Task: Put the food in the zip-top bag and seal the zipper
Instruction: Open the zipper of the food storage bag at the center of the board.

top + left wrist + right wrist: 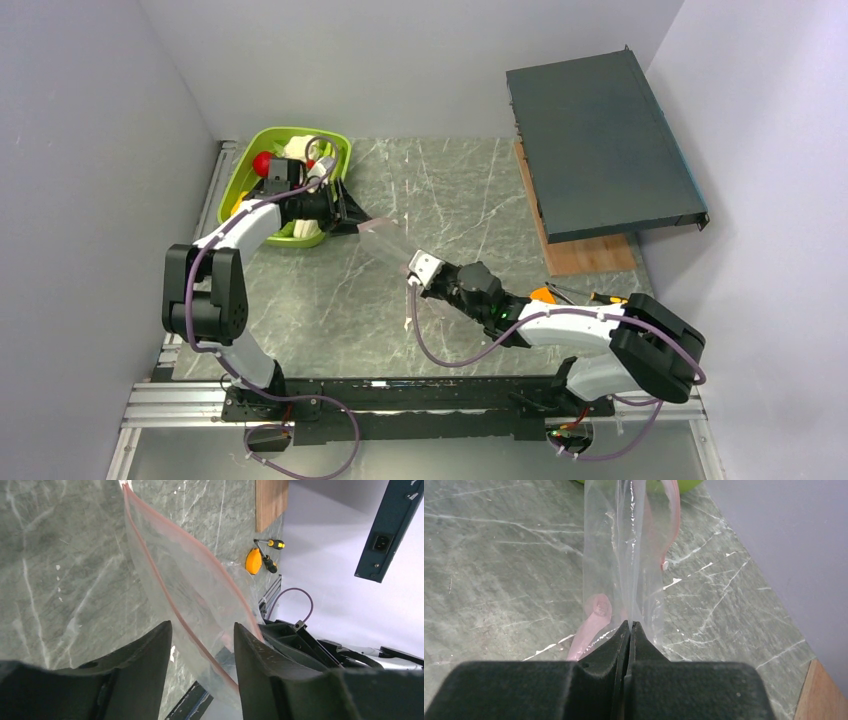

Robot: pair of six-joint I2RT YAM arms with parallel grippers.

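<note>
The clear zip-top bag (385, 237) is stretched in the air between my two grippers. My right gripper (415, 266) is shut on one edge of it (616, 545), its jaws pressed flat together on the plastic (630, 624). My left gripper (352, 215) stands at the other end by the tray. Its jaws are apart (202, 630), and the bag (195, 585) with its pink zipper (165, 590) passes between them, close to the right finger. The food, a red piece (262, 162) and pale pieces (297, 148), lies in the lime-green tray (240, 178).
A dark grey case (600, 140) leans on a wooden board (590, 255) at the back right. An orange disc (253, 561) and screwdrivers (270, 543) lie by the right arm. The tray's rim (664, 485) is just beyond the bag.
</note>
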